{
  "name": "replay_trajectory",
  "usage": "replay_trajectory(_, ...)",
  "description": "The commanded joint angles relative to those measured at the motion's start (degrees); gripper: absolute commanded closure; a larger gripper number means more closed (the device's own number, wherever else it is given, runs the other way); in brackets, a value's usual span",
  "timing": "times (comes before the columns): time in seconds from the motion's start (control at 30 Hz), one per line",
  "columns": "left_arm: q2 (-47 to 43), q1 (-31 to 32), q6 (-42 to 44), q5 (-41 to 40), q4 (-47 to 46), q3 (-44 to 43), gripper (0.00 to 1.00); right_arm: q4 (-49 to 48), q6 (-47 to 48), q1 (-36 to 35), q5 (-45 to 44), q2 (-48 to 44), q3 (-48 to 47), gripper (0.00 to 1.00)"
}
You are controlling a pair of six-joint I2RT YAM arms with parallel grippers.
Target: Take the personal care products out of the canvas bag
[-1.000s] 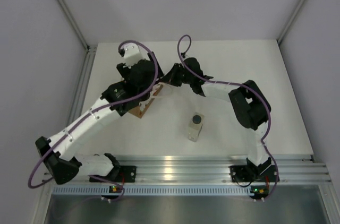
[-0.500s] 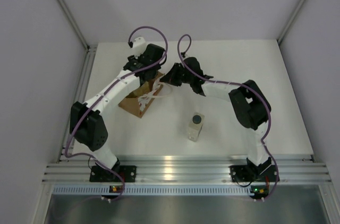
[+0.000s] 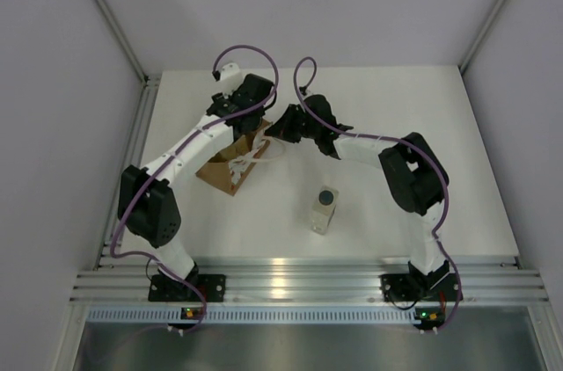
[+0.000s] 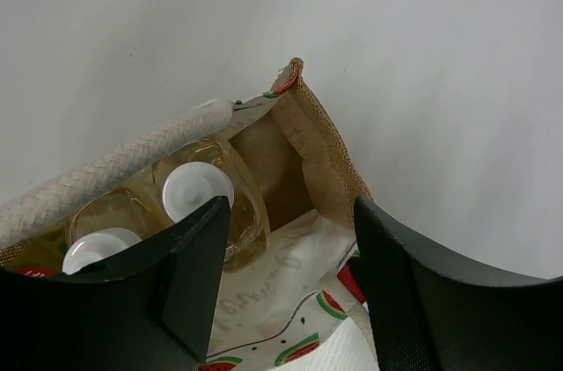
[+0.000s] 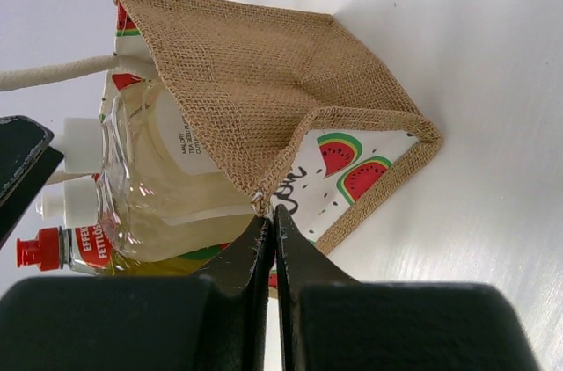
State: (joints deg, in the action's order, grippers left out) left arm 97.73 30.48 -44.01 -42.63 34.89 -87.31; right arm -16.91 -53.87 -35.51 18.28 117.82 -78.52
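- The canvas bag point(image 3: 220, 173) sits left of centre in the overhead view, on the white worktop point(image 3: 396, 107). Its mouth faces the two arms that meet above it. Whether it stands square or leans I cannot tell.
- Two white-capped bottles point(image 4: 198, 188) sit side by side inside the bag, caps at the mouth. In the right wrist view a red-capped bottle point(image 5: 62, 248) lies beside them at lower left. By this count three products remain to be lifted out.
- The clear squarish bottle point(image 3: 323, 210), with its dark cap, rests on the worktop to the lower right of the bag and well apart from it. It is judged to be already unpacked.
- The right hand point(image 5: 268, 220) is clenched on the bag's rim, at the seam where burlap meets the watermelon-printed panel. The pinch likely steadies the bag and keeps its mouth spread for the other arm.
- The left hand point(image 4: 288, 213) hangs over the bag's mouth. Its jaws stand apart, one in front of the nearer white-capped bottle, the other beyond the burlap wall. Nothing is seen clamped between them, and the pose suggests it is lining up on that bottle.
- The rope handle point(image 4: 114, 169) crosses the mouth just beside the caps at the left of the frame. It could snag a bottle as it rises.
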Motion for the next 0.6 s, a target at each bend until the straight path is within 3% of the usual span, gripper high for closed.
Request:
replay_trajectory(0.0, -2.1, -0.9, 1.6, 1.0, 1.2, -0.8, 0.36, 3.9, 1.7, 0.4, -1.6, 1.6, -1.4, 0.99)
replay_trajectory(0.33, -4.9, -0.9, 6.7, 3.0, 1.2, -2.4, 0.36, 3.9, 1.6, 0.4, -1.4, 2.1, -1.8, 0.99)
replay_trajectory(0.57, -7.1, -0.9, 6.2, -0.6, 1.3, -0.8, 0.36, 4.3, 1.6, 0.4, -1.4, 2.1, -2.3, 0.99)
